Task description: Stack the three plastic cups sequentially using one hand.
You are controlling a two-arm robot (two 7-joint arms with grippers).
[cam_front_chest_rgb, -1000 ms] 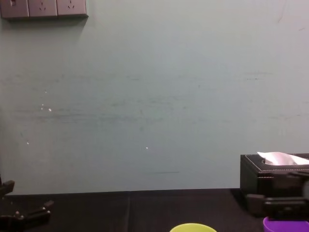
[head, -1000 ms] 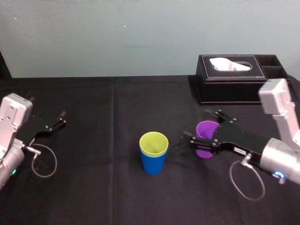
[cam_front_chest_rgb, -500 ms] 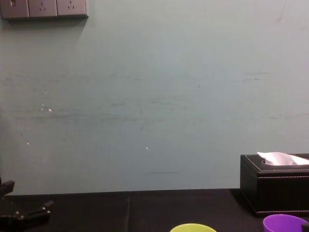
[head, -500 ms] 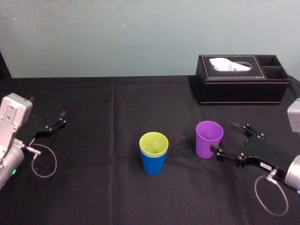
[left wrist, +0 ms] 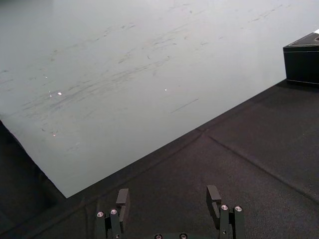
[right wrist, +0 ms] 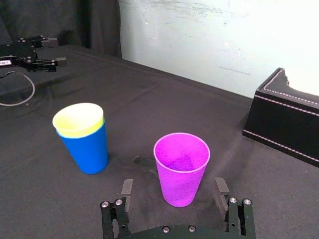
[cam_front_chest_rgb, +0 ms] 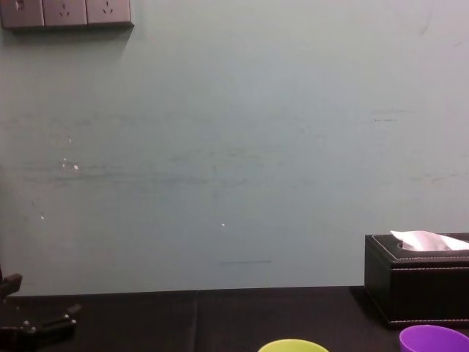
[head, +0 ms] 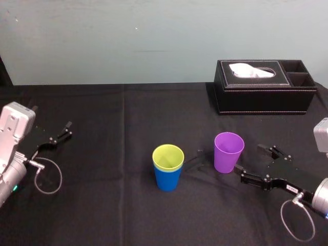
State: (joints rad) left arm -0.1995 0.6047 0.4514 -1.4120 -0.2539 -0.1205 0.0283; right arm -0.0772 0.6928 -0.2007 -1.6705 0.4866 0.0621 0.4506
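Grasp status: the black thin-fingered right tool with its pale grey wrist box is released, spread wide and holding nothing. It sits low over the black-clothed tabletop on the right side. Straight ahead of it, near but not touching, stands the smooth tapered purple plastic cup, upright with its mouth up. The right wrist view lines the cup up with the gap between the two fingers.

The cup looks light, thin-walled and slick, so it will likely flex or squirt out if pinched hard. Best hold is probably across the upper wall just under the rim, where the taper is widest, with gentle pressure. A nudge low down could tip or slide it on the cloth.

To its left, well apart, the yellow-green plastic cup sits already nested in the blue plastic cup, so the purple one looks like the last to go. That stack is also light and could topple if bumped.

The black leather tissue box stands behind near the wall, off the direct line between the cups. The left tool is parked at the far left, fingers apart and empty.
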